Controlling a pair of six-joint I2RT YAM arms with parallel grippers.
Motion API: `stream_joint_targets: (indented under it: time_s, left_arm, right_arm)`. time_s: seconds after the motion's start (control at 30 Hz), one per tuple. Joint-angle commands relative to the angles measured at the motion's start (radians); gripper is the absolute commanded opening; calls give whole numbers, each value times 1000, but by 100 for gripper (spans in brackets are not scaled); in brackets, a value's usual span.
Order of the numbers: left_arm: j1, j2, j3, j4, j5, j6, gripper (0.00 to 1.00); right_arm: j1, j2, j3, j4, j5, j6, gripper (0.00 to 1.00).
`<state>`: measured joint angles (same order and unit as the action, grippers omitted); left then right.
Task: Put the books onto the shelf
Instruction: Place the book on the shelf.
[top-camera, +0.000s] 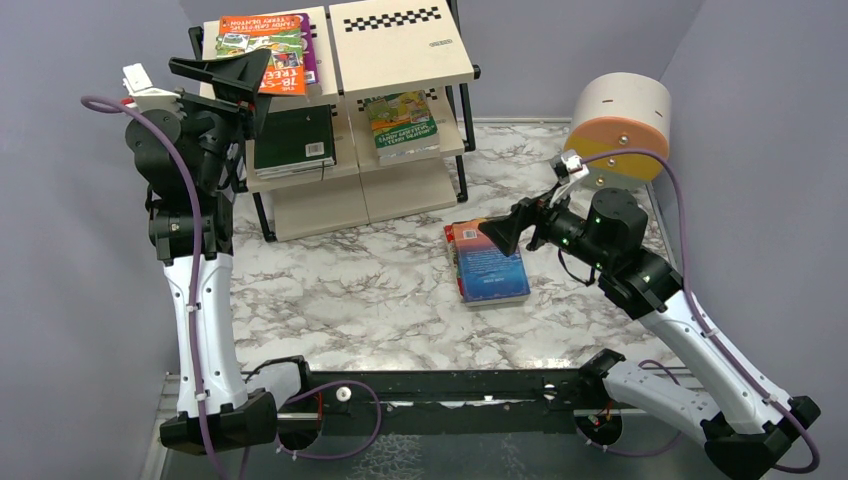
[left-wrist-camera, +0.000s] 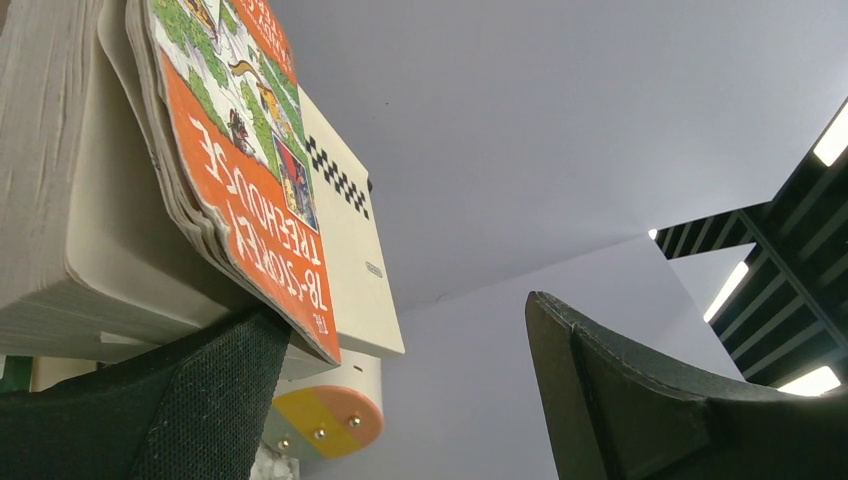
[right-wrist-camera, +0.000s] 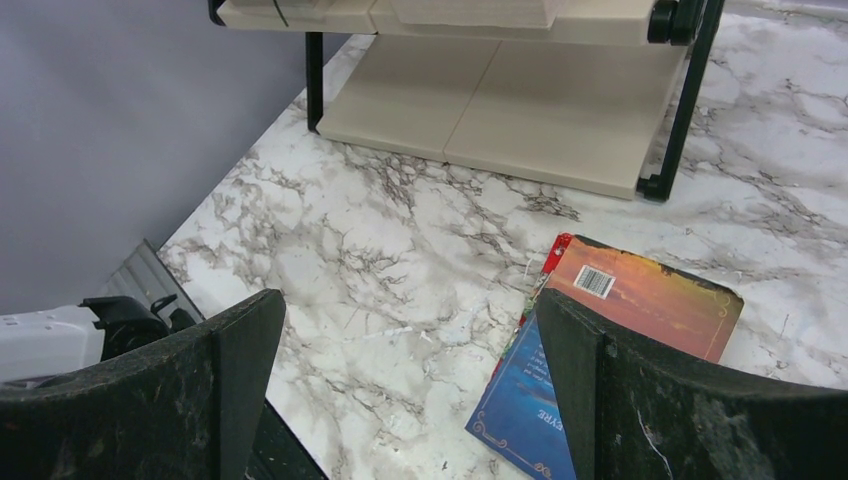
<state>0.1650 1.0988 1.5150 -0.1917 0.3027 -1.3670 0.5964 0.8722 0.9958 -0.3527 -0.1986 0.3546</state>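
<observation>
Closest to the lens, left gripper (left-wrist-camera: 400, 310) fingers (left-wrist-camera: 200, 400) spread wide, clamped on nothing. One pad just under the overhanging near corner of the orange treehouse book (left-wrist-camera: 250, 170); touching or not, impossible to tell. Same book flat atop a small pile on the far-left top board of the shelf (top-camera: 400, 45), with a purple cover peeking out beneath. Lower down, on the middle tier: dark green book (top-camera: 293, 140) at left, green-and-yellow book (top-camera: 403, 125) at right. Nothing seen on the bottom board.

Right gripper (right-wrist-camera: 408, 300) likewise wide apart and empty, high over the worktop (right-wrist-camera: 380, 230). Just ahead of it, blue-and-orange book (right-wrist-camera: 650, 295), barcode up, flat, its spine red, right of centre and well apart from the shelf. Farther right, beyond the right arm, round beige-and-orange drum (top-camera: 620, 115), no part of the job.

Judging by the layout: well past halfway. At least four books shelved, and the orange one seemingly set down, gripper not yet clear of it. Left to do: the one on the worktop, nearest the right gripper.
</observation>
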Motion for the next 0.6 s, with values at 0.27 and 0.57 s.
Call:
stream_joint_targets:
  time_s: [0.27,0.57]
  left_arm:
    - [36,31,28,-5,4,0,80]
    - [38,-52,31,-69,-2,-1,80]
  right_arm:
    - [3,-6,-28,26,27,7,95]
    - [3,-29,-51,27,-1,7,95]
